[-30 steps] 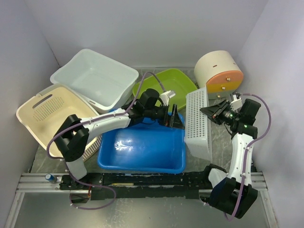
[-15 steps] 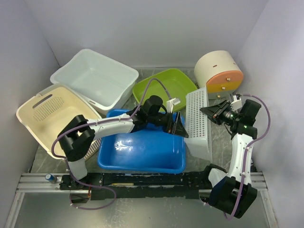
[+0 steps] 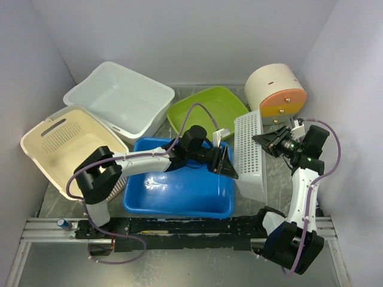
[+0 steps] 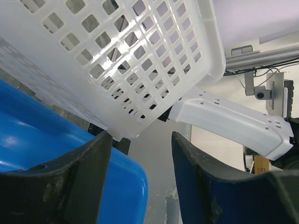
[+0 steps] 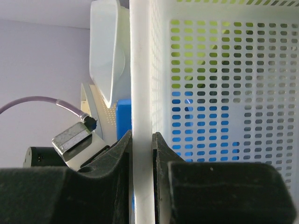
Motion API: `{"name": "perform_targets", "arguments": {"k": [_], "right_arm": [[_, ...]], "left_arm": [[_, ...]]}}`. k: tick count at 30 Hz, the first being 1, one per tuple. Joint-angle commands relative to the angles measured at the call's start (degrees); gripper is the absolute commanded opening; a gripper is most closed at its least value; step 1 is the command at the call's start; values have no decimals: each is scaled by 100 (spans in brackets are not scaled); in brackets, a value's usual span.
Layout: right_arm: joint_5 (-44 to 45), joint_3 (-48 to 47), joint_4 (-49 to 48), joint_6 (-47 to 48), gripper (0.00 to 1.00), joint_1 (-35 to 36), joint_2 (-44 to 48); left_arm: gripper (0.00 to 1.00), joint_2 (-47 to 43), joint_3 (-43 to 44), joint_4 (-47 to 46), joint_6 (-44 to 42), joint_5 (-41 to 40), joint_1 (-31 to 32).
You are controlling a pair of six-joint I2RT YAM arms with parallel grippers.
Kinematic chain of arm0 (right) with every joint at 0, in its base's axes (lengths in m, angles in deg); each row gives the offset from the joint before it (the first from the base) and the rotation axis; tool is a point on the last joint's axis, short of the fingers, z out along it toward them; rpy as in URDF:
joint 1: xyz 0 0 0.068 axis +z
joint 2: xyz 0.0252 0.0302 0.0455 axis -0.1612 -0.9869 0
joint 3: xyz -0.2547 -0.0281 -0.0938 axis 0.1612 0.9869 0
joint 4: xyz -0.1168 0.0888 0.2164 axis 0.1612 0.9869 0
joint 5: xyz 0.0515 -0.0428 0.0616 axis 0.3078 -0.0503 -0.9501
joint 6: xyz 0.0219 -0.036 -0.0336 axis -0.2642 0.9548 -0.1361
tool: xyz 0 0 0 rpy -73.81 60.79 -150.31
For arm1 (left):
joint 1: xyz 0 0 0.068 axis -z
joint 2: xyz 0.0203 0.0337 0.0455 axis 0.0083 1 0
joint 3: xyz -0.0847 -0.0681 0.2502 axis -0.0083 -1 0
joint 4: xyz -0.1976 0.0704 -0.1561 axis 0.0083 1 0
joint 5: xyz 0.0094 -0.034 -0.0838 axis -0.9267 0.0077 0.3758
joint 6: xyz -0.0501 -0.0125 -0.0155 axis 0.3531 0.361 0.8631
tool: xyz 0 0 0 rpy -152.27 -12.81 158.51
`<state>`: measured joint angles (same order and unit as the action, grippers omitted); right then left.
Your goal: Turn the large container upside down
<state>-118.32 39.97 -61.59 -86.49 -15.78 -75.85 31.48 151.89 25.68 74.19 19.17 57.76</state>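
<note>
Top external view: the white basket [image 3: 250,156] stands tipped up on its side at the right of the table. It sits between the blue tub [image 3: 179,209] and your right arm, with its perforated face turned up and left. Your right gripper [image 3: 267,142] has the upper part of its rim.

Right wrist view: the right gripper [image 5: 142,140] is narrow, both fingers pinched flat on the thin rim of the basket [image 5: 210,84]. Blue and green show through the holes.

Your left gripper [image 3: 226,164] reaches across the blue tub to the middle of its right rim, just beside the basket's lower part.

Left wrist view: the left gripper [image 4: 142,140] is wide apart and holds nothing. A lower corner of the basket [image 4: 117,60] hangs just above the gap, and I cannot tell if it touches. The blue tub [image 4: 46,135] rim is under the left finger.

Behind are a green tray [image 3: 206,107], a white tub [image 3: 119,98], a cream basket [image 3: 66,149] and a round cream-and-orange container [image 3: 275,89].
</note>
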Motion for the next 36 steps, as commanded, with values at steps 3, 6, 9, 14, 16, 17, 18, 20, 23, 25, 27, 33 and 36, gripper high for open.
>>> {"name": "perform_targets", "arguments": {"k": [3, 6, 9, 14, 16, 17, 18, 20, 23, 25, 27, 33, 36], "right_arm": [[-48, 96, 285, -126, 0, -34, -33], [-30, 87, 298, -124, 0, -36, -34], [17, 83, 311, -131, 1, -40, -39], [455, -208, 738, 39, 17, -123, -51], [569, -295, 827, 24, 19, -167, -35], [576, -281, 803, -28, 20, -180, -31], [570, -245, 758, -83, 20, -197, -27], [531, -93, 641, -224, 23, -245, -8], [646, 45, 655, -250, 39, -303, 12], [806, 43, 790, -184, 49, -367, 22], [932, 59, 878, -175, 50, -441, 42], [1201, 304, 1054, -372, 46, -667, 167], [967, 616, 896, -588, 41, -729, 184]], "left_arm": [[62, 40, 361, -91, -184, 21, 60], [57, -11, 333, -264, -105, 35, 58], [46, -40, 357, -441, 12, 82, 56], [39, 100, 726, -659, 252, 154, 87], [40, 207, 1004, -551, 201, 160, 135], [40, 258, 1114, -519, 193, 171, 156], [41, 310, 1198, -521, 211, 194, 167], [41, 411, 1285, -688, 354, 248, 170], [42, 576, 1446, -835, 494, 292, 170], [43, 644, 1569, -880, 545, 285, 170], [44, 712, 1757, -807, 508, 256, 170], [44, 894, 2399, -301, 228, 117, 171], [44, 943, 2613, -240, 200, 110, 165]]}}
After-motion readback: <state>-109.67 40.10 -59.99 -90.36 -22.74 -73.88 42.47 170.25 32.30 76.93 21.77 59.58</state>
